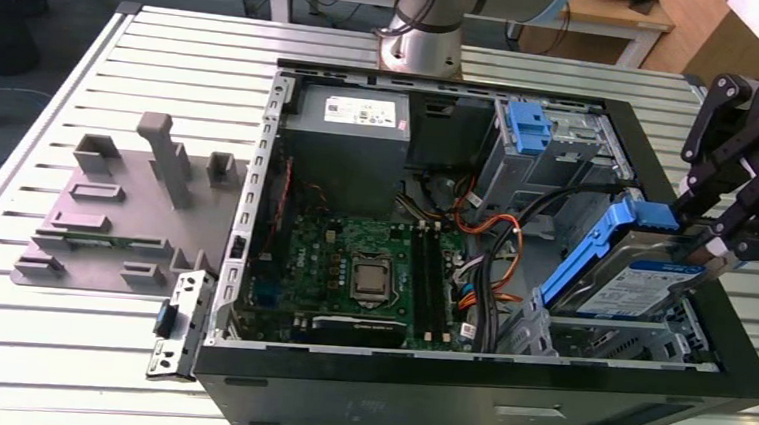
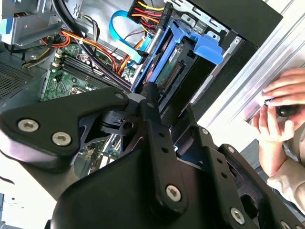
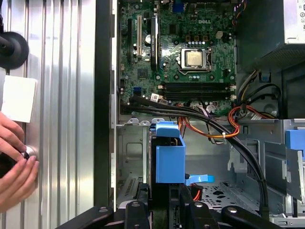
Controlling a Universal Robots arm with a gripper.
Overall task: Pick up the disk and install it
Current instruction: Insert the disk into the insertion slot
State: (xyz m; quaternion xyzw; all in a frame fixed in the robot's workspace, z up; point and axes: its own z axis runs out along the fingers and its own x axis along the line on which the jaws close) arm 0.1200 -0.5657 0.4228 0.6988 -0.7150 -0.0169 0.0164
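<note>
The disk is hanging tilted from my gripper, which I'm seeing clamped on its upper end. Its long axis is sloping down and away from the jaws, into the drive bay just beneath.

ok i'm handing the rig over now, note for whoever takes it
The gripper is shut on the raised end of the flat silver hard drive in a blue plastic carrier frame.
Drive: tilted, lower end in the metal drive bay of the open black computer case, at the exterior view's right.
Done: picked up, brought to bay. Left: not yet seated flat.
A person's hand is at the table beside the case.
</note>
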